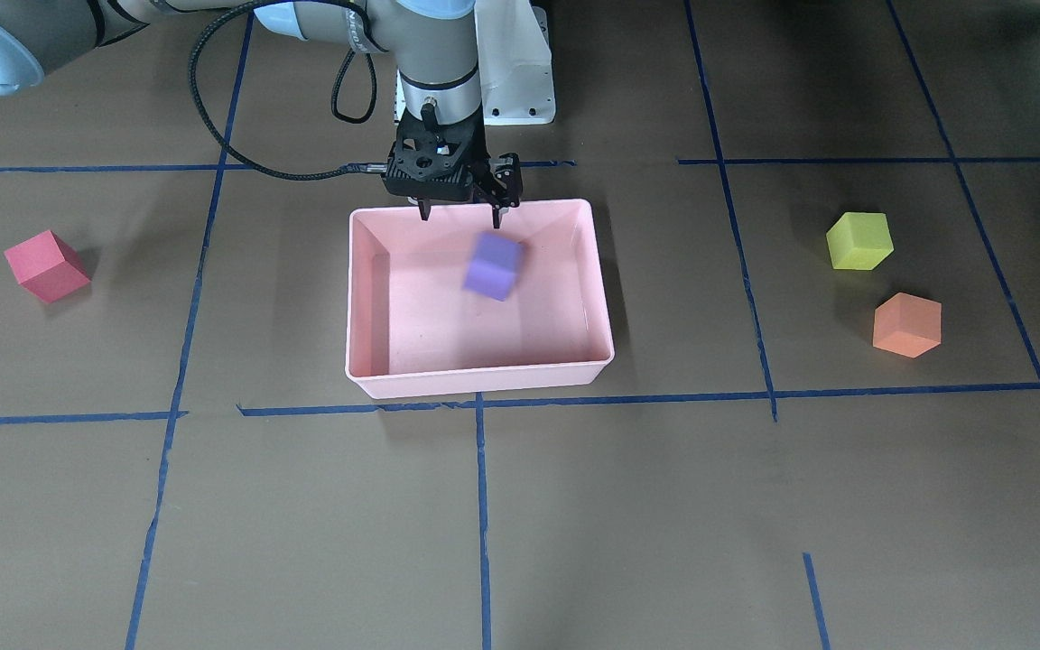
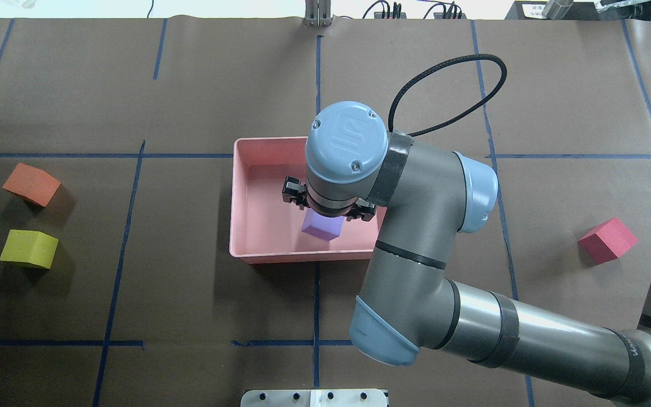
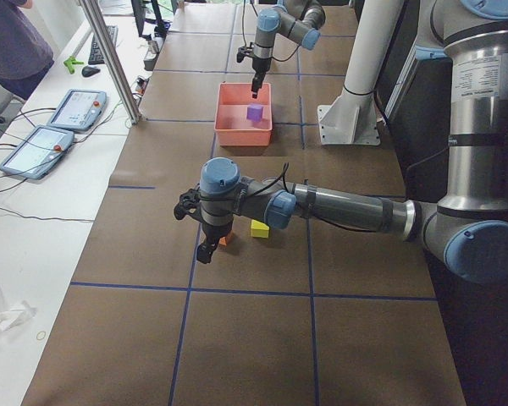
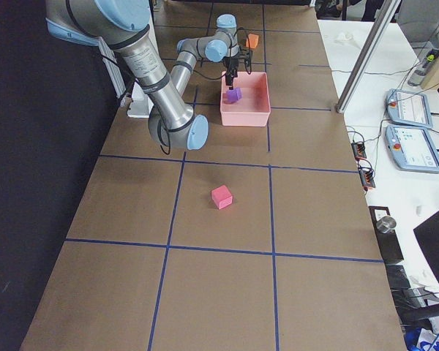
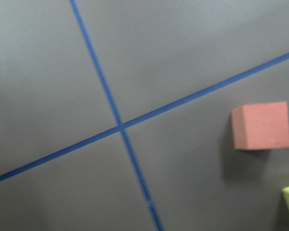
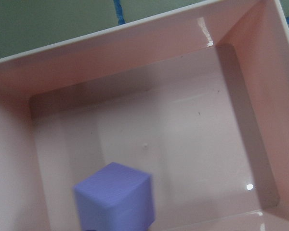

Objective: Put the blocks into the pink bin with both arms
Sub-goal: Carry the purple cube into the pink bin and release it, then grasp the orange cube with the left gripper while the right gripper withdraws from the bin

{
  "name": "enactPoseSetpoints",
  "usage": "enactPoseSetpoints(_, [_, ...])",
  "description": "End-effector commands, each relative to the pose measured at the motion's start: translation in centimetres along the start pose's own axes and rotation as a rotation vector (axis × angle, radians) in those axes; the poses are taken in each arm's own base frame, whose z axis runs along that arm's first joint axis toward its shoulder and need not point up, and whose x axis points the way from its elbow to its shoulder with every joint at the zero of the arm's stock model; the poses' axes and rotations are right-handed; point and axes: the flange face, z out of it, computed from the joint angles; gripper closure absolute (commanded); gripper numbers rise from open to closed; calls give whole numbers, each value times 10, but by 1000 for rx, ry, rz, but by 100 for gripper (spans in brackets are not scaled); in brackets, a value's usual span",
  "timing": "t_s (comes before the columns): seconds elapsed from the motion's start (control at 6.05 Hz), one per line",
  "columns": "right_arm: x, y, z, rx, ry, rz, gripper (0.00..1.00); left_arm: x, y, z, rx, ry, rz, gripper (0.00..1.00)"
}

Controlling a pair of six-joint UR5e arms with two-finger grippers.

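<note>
The pink bin point(image 1: 479, 379) sits mid-table. My right gripper point(image 1: 459, 215) hangs open just above its robot-side wall. The purple block point(image 1: 493, 264) is below the fingers inside the bin, blurred and free of them; the right wrist view shows it point(image 6: 115, 202) over the bin floor. The red block point(image 1: 46, 264) lies on the table on my right side. The orange block point(image 1: 906, 324) and yellow-green block point(image 1: 858, 240) lie on my left side. My left gripper point(image 3: 205, 249) hovers near the orange block point(image 5: 261, 125); it is open.
The white pedestal base point(image 1: 515, 63) stands behind the bin. Blue tape lines point(image 1: 482, 506) cross the brown table. Control tablets point(image 3: 72, 108) and a person point(image 3: 13, 42) are beside the table on the operators' side.
</note>
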Motion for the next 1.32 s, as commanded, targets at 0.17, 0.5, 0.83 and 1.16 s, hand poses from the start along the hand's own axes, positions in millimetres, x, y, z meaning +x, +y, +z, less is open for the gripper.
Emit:
enactPoseSetpoints(0.17, [64, -63, -25, -50, 7, -122, 0, 50, -48, 78, 21, 72, -79, 0])
enactPoseSetpoints(0.5, [86, -69, -31, -39, 7, -141, 0, 95, -56, 135, 14, 135, -89, 0])
enactPoseSetpoints(0.83, [90, -68, -28, -41, 12, -139, 0, 117, -63, 173, 3, 65, -80, 0])
enactPoseSetpoints(1.16, [96, -68, -23, -45, 20, -136, 0, 119, -65, 179, -7, 65, -83, 21])
